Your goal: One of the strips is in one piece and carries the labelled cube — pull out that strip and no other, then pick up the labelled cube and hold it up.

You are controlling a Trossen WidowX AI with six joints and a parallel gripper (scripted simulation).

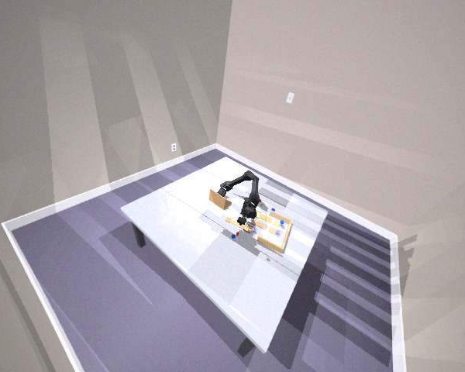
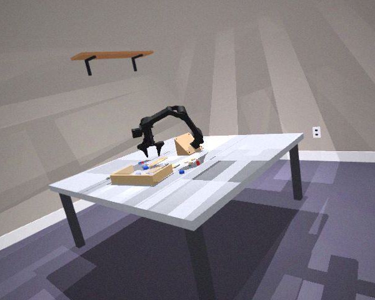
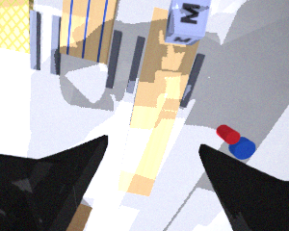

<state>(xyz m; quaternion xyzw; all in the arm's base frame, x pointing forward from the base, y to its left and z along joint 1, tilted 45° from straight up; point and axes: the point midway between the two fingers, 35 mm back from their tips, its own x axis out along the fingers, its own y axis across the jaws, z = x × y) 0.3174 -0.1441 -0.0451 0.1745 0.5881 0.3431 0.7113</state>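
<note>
My gripper (image 2: 152, 156) (image 3: 154, 143) is open and empty, hanging above the near part of a long plain wooden strip (image 1: 233, 221) (image 3: 151, 108). In the wrist view the strip runs between the two fingertips, below them. A pale blue cube (image 1: 253, 229) (image 3: 188, 21) with a black M sits at the strip's far end, cut off by the top edge of the wrist view. A strip with blue lines (image 3: 78, 29) and a strip with yellow cross-hatching (image 3: 10, 24) lie to the left, their far ends out of the wrist view.
Dark rails (image 3: 193, 79) (image 3: 137, 63) flank the plain strip. A red cylinder (image 3: 227, 134) and a blue round piece (image 3: 242, 148) lie right of it. A low wooden-walled frame (image 1: 270, 244) (image 2: 132, 179) stands past the strips. A tilted wooden board (image 1: 218, 199) (image 2: 182, 144) stands near the arm's base.
</note>
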